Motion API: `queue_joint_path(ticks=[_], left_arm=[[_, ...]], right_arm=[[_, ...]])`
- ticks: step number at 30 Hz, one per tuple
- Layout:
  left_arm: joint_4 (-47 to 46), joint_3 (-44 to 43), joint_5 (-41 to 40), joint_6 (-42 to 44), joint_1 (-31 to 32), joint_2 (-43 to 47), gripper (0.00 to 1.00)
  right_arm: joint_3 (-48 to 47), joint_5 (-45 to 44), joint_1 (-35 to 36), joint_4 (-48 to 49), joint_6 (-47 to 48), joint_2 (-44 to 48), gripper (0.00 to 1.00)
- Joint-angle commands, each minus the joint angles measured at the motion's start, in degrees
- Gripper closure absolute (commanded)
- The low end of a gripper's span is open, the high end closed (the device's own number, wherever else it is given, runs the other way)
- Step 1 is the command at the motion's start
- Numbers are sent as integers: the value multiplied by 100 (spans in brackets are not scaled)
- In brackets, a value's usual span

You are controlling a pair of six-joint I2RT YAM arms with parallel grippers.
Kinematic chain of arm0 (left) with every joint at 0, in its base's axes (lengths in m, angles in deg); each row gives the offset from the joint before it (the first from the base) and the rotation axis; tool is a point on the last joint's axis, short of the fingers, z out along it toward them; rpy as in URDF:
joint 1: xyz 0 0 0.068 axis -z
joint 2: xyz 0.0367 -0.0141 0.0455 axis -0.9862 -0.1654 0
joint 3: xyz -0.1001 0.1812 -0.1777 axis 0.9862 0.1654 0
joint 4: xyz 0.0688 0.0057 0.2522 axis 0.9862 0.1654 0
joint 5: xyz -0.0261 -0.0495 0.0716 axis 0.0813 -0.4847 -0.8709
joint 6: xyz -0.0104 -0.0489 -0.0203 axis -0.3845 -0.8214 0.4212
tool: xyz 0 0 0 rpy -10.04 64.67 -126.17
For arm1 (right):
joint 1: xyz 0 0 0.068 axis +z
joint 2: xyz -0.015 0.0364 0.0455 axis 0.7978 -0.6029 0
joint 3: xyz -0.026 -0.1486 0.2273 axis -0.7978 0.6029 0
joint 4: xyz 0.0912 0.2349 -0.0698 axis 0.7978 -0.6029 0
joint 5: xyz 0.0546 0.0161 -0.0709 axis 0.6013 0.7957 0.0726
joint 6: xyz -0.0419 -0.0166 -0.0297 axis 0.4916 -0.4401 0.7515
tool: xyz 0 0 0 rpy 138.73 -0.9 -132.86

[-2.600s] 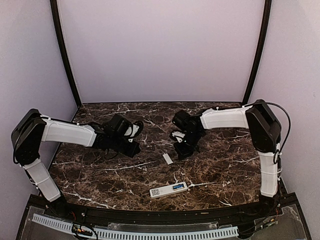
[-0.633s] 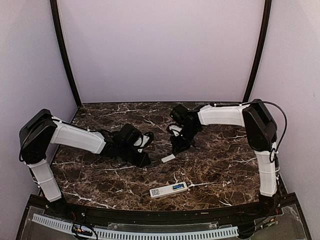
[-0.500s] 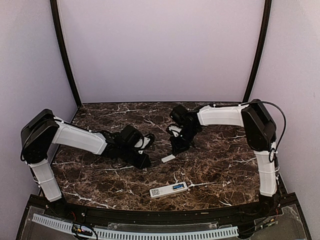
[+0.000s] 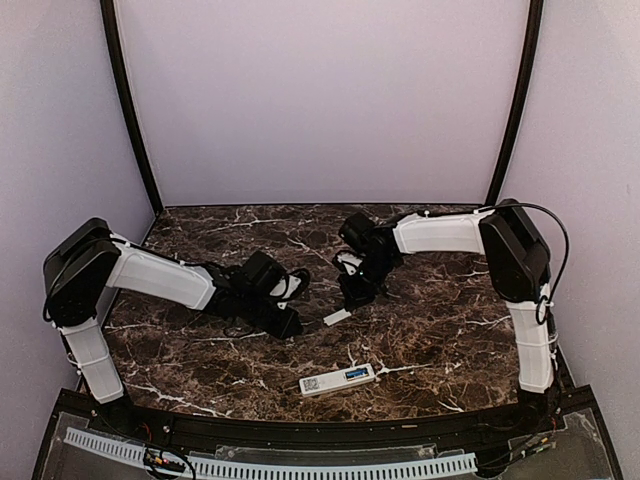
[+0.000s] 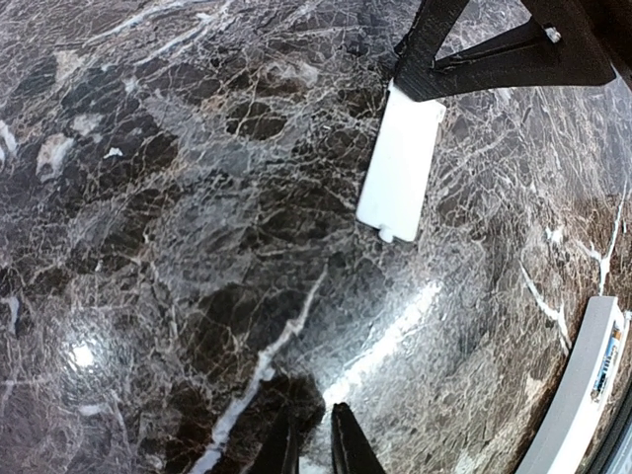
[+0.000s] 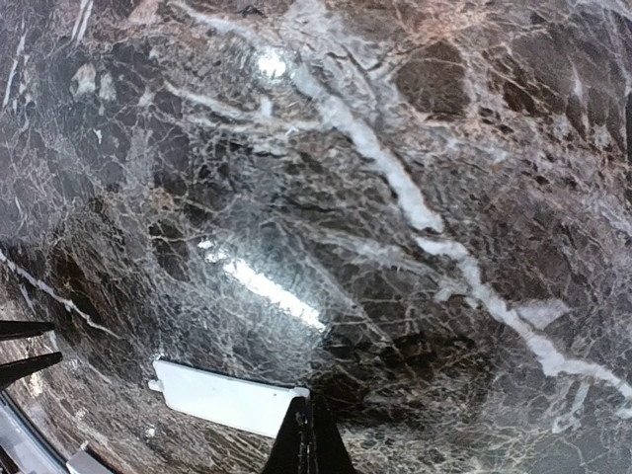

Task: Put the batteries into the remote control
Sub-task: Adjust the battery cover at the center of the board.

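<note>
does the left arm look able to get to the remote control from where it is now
Likely yes: the remote control lies in the open, the left hand is close by with nothing in it, and nothing lies between them.

White on marble
We see a brown-black, white-veined table [image 4: 430, 340], white remote control [image 4: 338, 380], white cover plate [image 5: 400, 168].

In the left wrist view, the far end of the flat white rectangular cover plate [image 5: 400, 168] is hidden under the right gripper [image 5: 423, 84]. Right of the plate, the slim white remote control [image 5: 583, 385] is cut off by the picture's edge. Nearer than the plate, the left gripper [image 5: 314, 449] is cropped, so any held thing cannot be told.
</note>
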Motion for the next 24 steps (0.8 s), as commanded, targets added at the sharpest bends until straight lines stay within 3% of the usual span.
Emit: queue_joint_path(ticks=[1,18,20,24], left_arm=[[-47,-128,37,30,29,-24,88],[-405,-289,495,-7,37,-404,87],[-501,-297,618,-63,38,-421,84],[-753,-281,823,-248,38,-464,69]], right_arm=[[287,-38,39,111,-165,-86,100],[1677,1182,-433,1356,-641,147,100],[1794,1258,-497,1473,-672,144,100],[1938,1368,-589,1641,-709,91,100]])
